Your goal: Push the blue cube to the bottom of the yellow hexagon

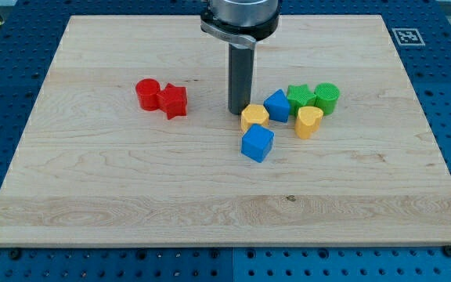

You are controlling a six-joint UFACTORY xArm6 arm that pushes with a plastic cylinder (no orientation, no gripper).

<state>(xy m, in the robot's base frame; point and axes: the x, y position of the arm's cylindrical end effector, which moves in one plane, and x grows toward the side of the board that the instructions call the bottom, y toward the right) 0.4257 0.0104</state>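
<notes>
The blue cube [257, 143] lies just below the yellow hexagon [254, 117], touching or nearly touching its lower edge. My tip [237, 112] stands at the hexagon's upper left, close against it and above the cube. The rod rises straight toward the view's top.
A blue triangular block [277, 105], a green star-like block [300, 98], a green cylinder [326, 98] and a yellow heart [308, 122] cluster right of the hexagon. A red cylinder [147, 93] and a red star-like block [174, 101] sit at the left. The wooden board [92, 204] lies on a blue pegboard.
</notes>
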